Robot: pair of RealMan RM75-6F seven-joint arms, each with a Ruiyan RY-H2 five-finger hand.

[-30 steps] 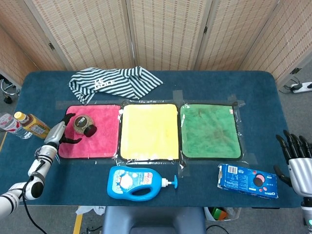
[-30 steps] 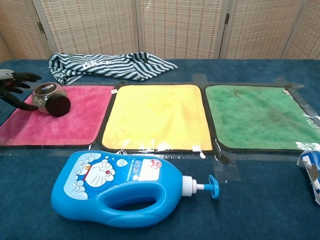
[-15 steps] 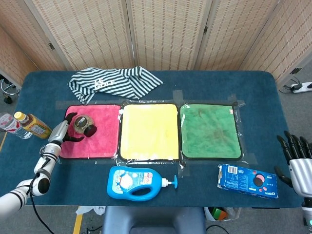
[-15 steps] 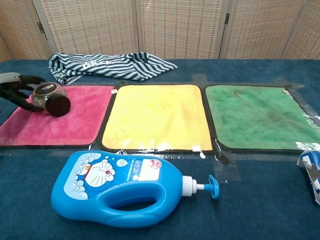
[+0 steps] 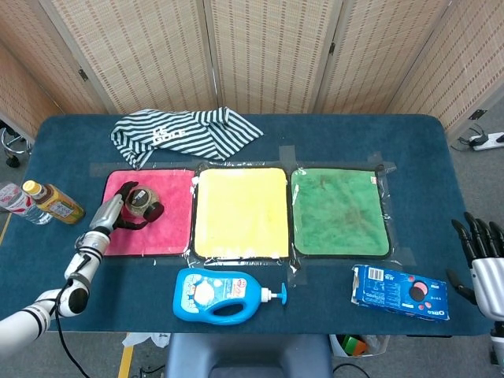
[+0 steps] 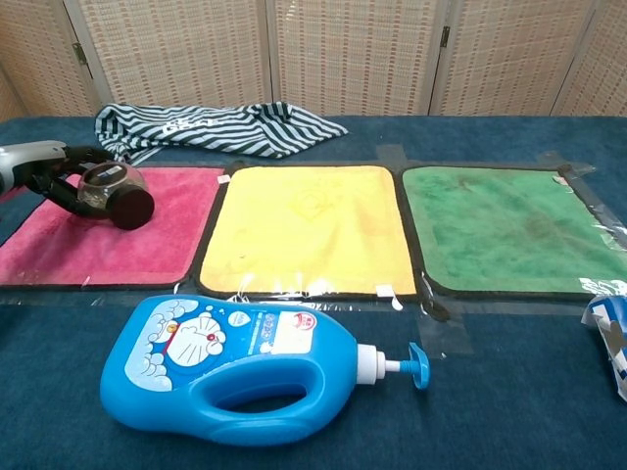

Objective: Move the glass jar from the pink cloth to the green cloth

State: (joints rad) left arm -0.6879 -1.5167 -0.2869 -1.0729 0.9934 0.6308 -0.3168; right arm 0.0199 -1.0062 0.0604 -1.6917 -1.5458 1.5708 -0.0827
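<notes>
The glass jar (image 5: 142, 202) with a dark lid lies tilted on the pink cloth (image 5: 169, 230) at the left. My left hand (image 5: 116, 213) reaches in from the left and its fingers are open around the jar. The chest view shows the same jar (image 6: 119, 193) with the left hand (image 6: 51, 174) open around its far side, over the pink cloth (image 6: 108, 245). The green cloth (image 5: 339, 211) lies bare at the right, also seen as the green cloth (image 6: 500, 230). My right hand (image 5: 482, 253) hangs off the table's right edge, fingers apart and holding nothing.
A yellow cloth (image 5: 240, 211) lies between the pink and green ones. A blue detergent bottle (image 5: 220, 295) lies at the front, an Oreo pack (image 5: 400, 291) at front right, a striped cloth (image 5: 183, 132) at the back. Two drink bottles (image 5: 49, 201) stand at the left edge.
My left hand has moved right with its fingers open around the jar, which has shifted slightly right on the pink cloth. The right hand has barely moved.
</notes>
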